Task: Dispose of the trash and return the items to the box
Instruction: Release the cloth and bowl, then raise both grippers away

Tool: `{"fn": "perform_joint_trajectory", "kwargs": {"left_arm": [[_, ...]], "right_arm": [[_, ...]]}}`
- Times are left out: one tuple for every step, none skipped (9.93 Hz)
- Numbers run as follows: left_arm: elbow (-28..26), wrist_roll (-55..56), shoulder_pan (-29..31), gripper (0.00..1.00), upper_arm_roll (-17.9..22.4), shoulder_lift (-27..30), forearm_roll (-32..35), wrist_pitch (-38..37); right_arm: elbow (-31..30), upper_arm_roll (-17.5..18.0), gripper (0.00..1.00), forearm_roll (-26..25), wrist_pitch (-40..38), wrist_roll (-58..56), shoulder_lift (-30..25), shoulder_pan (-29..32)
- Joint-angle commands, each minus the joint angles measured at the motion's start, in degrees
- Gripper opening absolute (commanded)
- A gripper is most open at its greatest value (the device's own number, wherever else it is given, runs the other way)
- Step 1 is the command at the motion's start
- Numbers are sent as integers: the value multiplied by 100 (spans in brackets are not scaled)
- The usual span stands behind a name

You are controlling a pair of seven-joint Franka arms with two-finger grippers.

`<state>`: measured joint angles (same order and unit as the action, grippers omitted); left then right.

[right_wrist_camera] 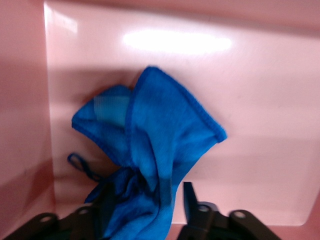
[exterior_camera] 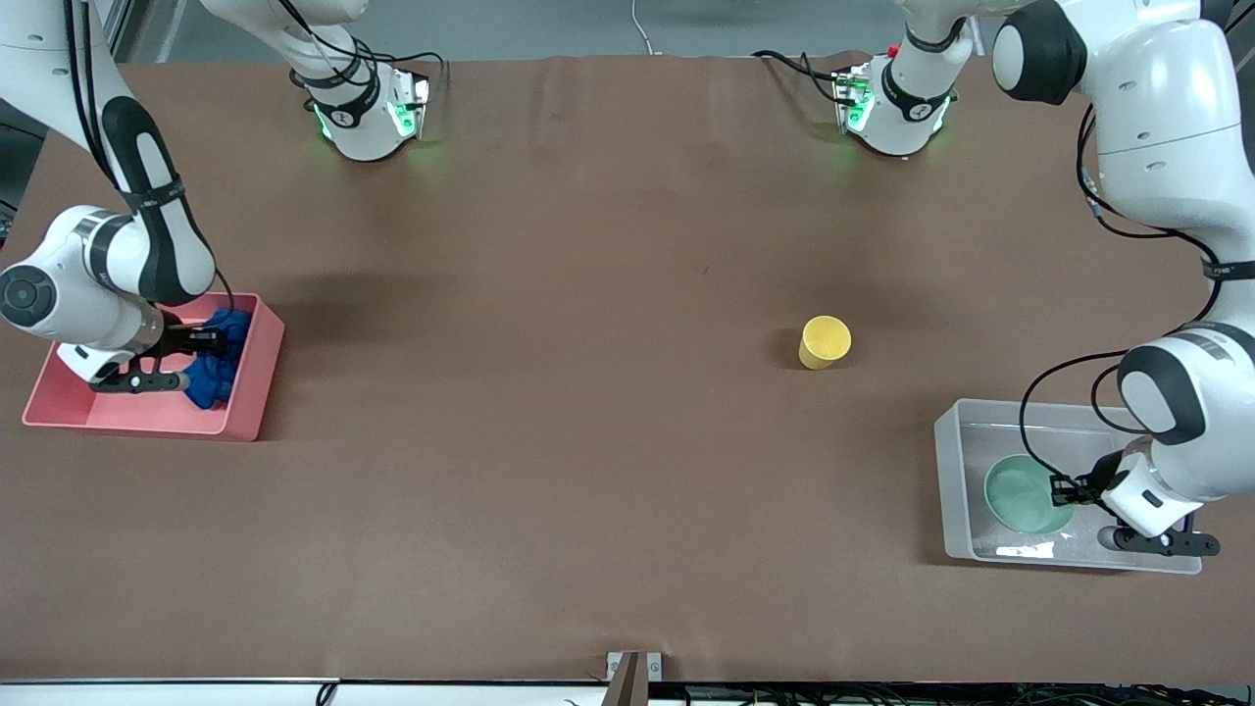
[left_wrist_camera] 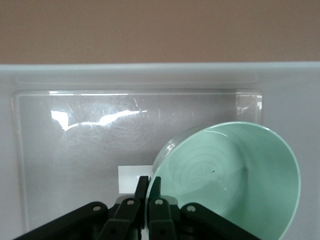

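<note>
Hidden parts: in the front view the right arm's wrist covers part of the pink bin (exterior_camera: 250,378) and part of the blue rag (exterior_camera: 221,363); the left arm covers one corner of the clear box (exterior_camera: 956,485).
Pink bin: it stands on the tabletop (exterior_camera: 588,441) at the right arm's end, and the blue rag is inside it. In the right wrist view the rag (right_wrist_camera: 150,150) is bunched up above the pink floor (right_wrist_camera: 250,125), with a thin loop of string (right_wrist_camera: 80,165) at one side.
Right hand (exterior_camera: 218,359): it is down in the pink bin, its fingers (right_wrist_camera: 190,200) set on both sides of the rag's gathered end – they are letting go of the rag.
Clear box: it stands at the left arm's end, nearer to the front camera than the cup. The mint-green bowl (exterior_camera: 1025,493) is inside it; a small white sticker (left_wrist_camera: 131,178) shows on the box floor (left_wrist_camera: 90,150), partly hidden by the left hand's fingers.
Left hand (exterior_camera: 1064,487): it is inside the clear box, narrow, its fingers (left_wrist_camera: 141,192) pinching the bowl's rim.
Yellow cup (exterior_camera: 824,341): it stands alone on the open tabletop – outside the box and well apart from both bins.
</note>
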<state>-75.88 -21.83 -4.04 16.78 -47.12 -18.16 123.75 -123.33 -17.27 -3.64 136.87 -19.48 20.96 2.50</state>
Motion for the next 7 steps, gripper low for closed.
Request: {"fn": "perform_joint_trajectory", "kwargs": {"left_arm": [[-180,-85,-44,0,53,-122,-170,79],[-426,-102,-45,1,53,-113,-144,184],[-733,-102,-97,1,45,-95,-118,446],[-1031,-102,-115,3,27,-17,-118,701],[-1069,-189,-89,11,27,27,-100,721],[-1070,-486,-45,43,36,80,-100,721],[-1087,-663,-1,82,44,237,-100,695]], "right_arm": [[482,5,100,56,-893,-4,-529,-21],[929,13,100,56,-1560,110,-784,-12],[1325,118,100,56,-2167,511,-1039,-4],[1677,554,100,56,-2678,941,-1311,170],[1924,1002,100,56,-3153,1442,-1575,320],[2040,1241,100,56,-3532,1882,-1882,330],[2198,1392,100,56,-3866,2034,-2250,322]]}}
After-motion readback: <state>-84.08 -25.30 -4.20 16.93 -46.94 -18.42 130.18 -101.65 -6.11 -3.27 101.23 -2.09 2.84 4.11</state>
